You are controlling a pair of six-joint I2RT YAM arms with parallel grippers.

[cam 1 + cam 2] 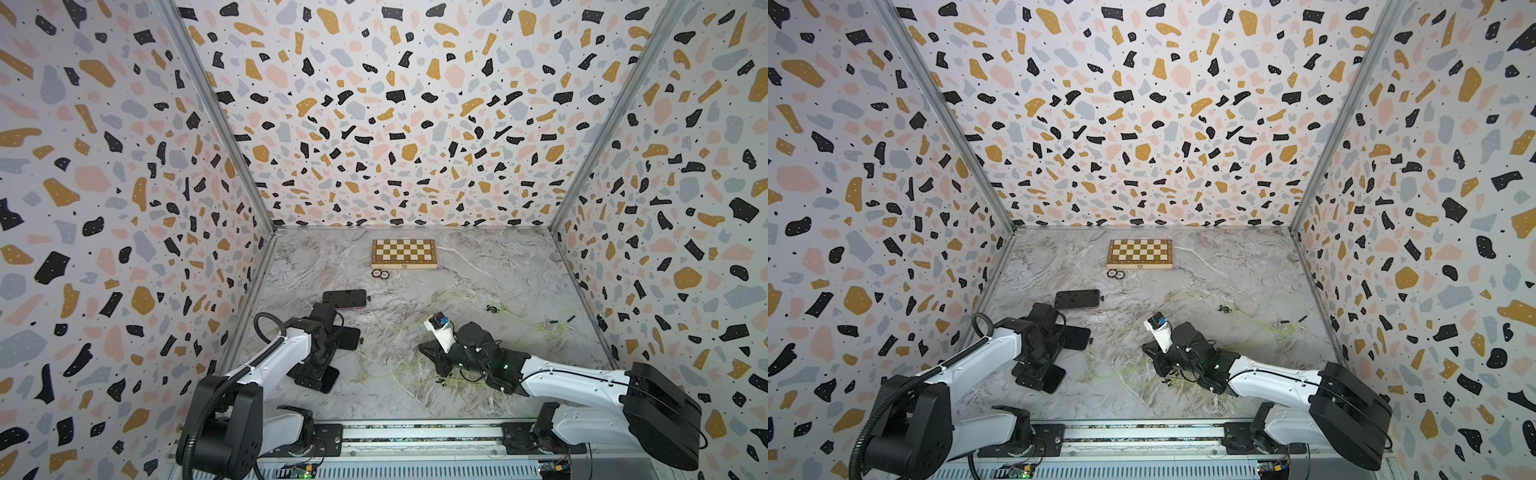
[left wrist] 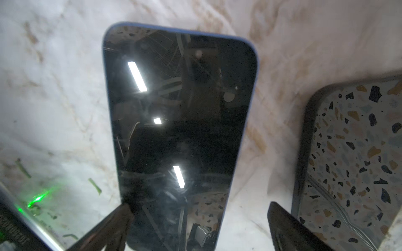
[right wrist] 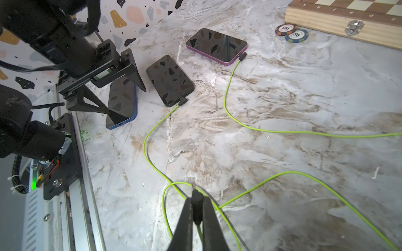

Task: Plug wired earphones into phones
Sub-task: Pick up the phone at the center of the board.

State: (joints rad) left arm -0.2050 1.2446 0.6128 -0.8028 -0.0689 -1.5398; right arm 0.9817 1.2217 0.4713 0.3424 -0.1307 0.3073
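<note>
Three phones lie in a row at the left. The far purple-edged phone and the middle black phone each have a black plug with a yellow-green cord at one end. The near blue-edged phone lies screen up, and its end port shows no plug. My left gripper hangs open over the blue-edged phone, one finger at each long side. My right gripper is shut on the black plug of another earphone cord, low over the table's middle.
A wooden chessboard stands at the back, with two poker chips in front of it. Loose cords and black earbuds sprawl over the right half. The rail and the left wall border the phones.
</note>
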